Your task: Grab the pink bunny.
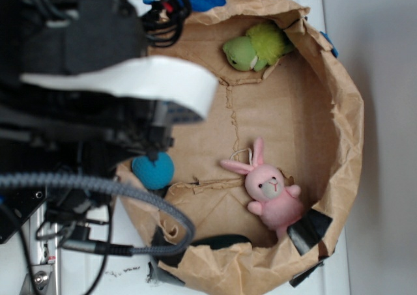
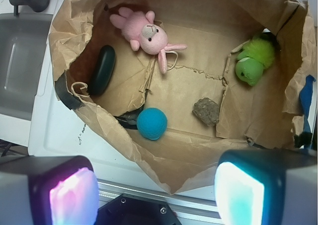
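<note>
The pink bunny [image 1: 272, 192] lies inside a brown paper-lined bin [image 1: 345, 112], near its front right wall, ears pointing up-left. In the wrist view the pink bunny [image 2: 144, 34] lies at the top left of the bin, face up. My gripper [image 2: 156, 195] is open and empty, its two lit pads wide apart, high above the bin's near edge and well away from the bunny. In the exterior view the arm [image 1: 85, 80] fills the left side and the fingers are hidden.
A green plush toy [image 2: 253, 61] sits at the bin's right end. A teal ball [image 2: 151, 123], a grey stone [image 2: 206, 111] and a dark oval object [image 2: 103, 68] lie in the bin. A white surface [image 2: 64, 130] and grey sink [image 2: 20, 61] lie left.
</note>
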`<state>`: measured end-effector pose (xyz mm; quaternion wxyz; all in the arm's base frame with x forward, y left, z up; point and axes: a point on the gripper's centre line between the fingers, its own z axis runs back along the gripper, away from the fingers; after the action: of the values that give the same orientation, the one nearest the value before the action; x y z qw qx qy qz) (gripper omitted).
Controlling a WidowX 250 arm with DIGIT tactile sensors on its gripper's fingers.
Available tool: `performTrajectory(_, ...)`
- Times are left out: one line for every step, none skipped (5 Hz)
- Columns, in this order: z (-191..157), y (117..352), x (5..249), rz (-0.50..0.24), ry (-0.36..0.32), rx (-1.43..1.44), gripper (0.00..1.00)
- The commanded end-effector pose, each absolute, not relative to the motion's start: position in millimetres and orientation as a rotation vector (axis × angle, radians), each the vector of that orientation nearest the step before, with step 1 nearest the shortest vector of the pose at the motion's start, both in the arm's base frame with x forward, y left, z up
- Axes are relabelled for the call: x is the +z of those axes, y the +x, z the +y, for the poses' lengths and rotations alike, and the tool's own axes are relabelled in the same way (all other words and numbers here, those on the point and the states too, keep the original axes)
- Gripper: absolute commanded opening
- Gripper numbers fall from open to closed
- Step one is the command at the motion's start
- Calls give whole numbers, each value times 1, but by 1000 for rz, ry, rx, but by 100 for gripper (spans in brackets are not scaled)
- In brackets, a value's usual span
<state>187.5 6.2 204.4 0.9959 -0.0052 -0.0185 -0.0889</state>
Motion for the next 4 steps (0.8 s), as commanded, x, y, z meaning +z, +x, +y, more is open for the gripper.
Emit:
performTrajectory(20, 228, 188, -118, 36, -253, 100)
performTrajectory(42, 279, 168, -125, 16, -271, 100)
performTrajectory(49, 330, 147, -151, -23, -333, 100)
performTrajectory(37, 343, 114, -135, -124, -415, 100)
